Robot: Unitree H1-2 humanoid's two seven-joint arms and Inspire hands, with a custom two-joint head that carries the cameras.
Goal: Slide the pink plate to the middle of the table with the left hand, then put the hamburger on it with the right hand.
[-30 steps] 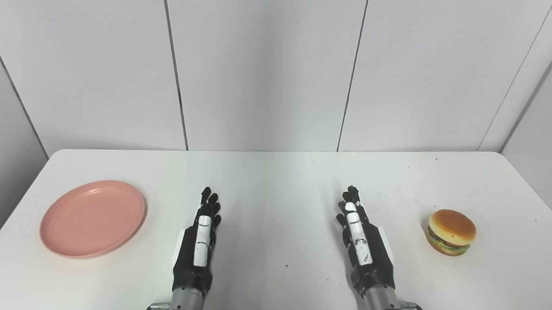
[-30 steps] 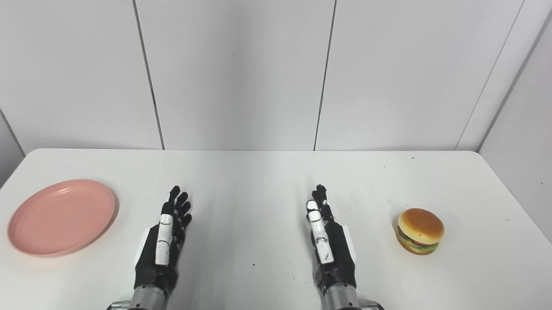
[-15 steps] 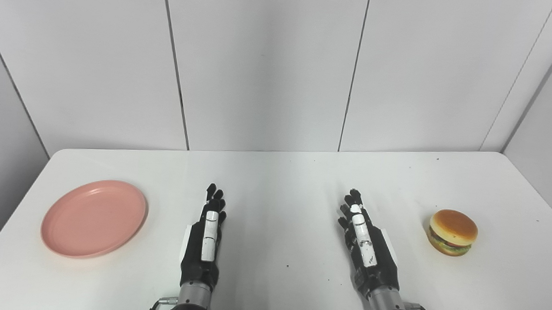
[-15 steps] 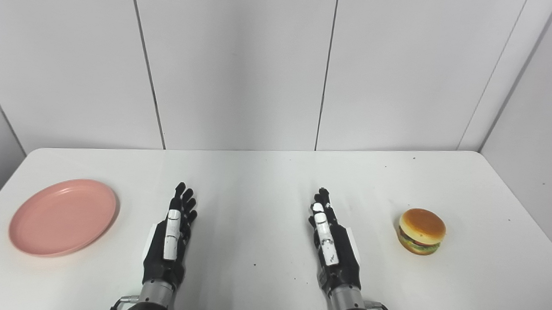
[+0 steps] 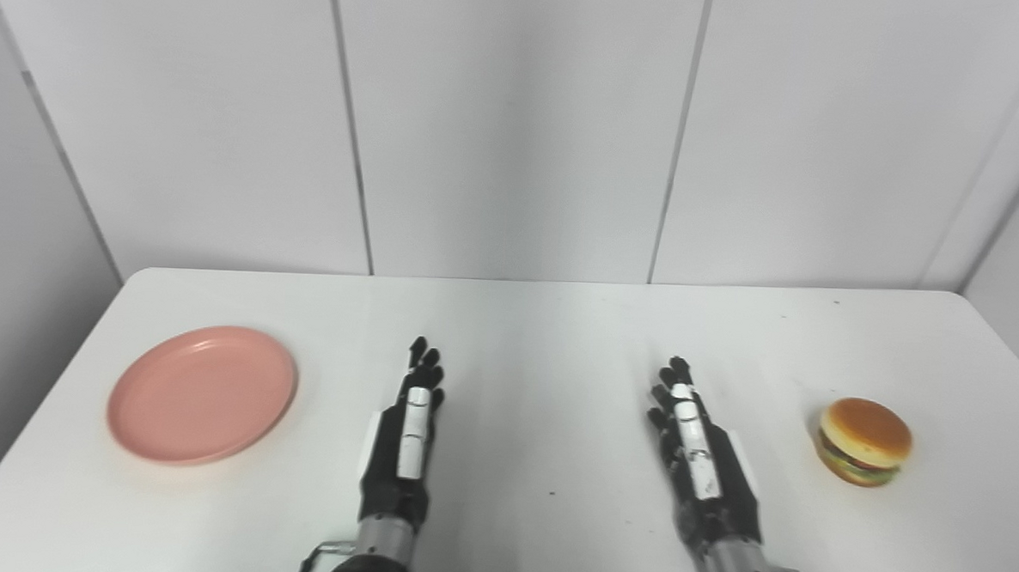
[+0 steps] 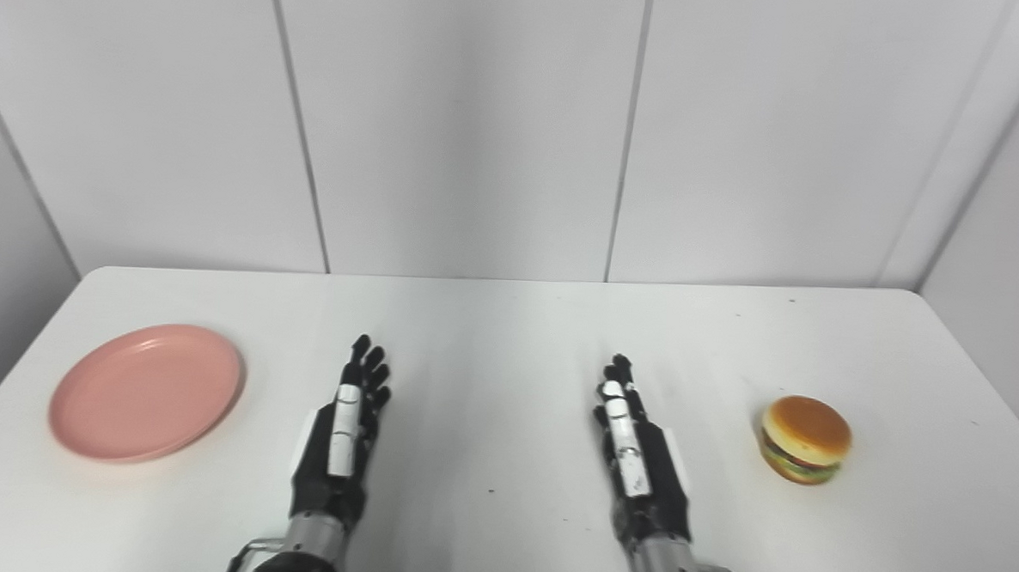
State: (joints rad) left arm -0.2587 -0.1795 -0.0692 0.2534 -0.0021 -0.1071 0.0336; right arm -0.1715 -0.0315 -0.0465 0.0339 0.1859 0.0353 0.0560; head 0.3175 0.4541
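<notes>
A pink plate (image 5: 201,393) lies flat on the white table (image 5: 542,322) at the left. A hamburger (image 5: 865,442) with a tan bun sits at the right. My left hand (image 5: 407,447) is open and empty, fingers stretched forward, over the table to the right of the plate and apart from it. My right hand (image 5: 703,465) is open and empty, fingers stretched forward, to the left of the hamburger and apart from it. The same scene shows in the right eye view, with the plate (image 6: 145,391) and the hamburger (image 6: 805,438).
White wall panels stand behind the table's far edge (image 5: 544,281). The table's left edge runs close to the plate, and its right edge lies beyond the hamburger.
The whole picture has shifted right, so the camera moved. The left hand has edged a little to the right, away from the plate. The plate and hamburger have not moved.
</notes>
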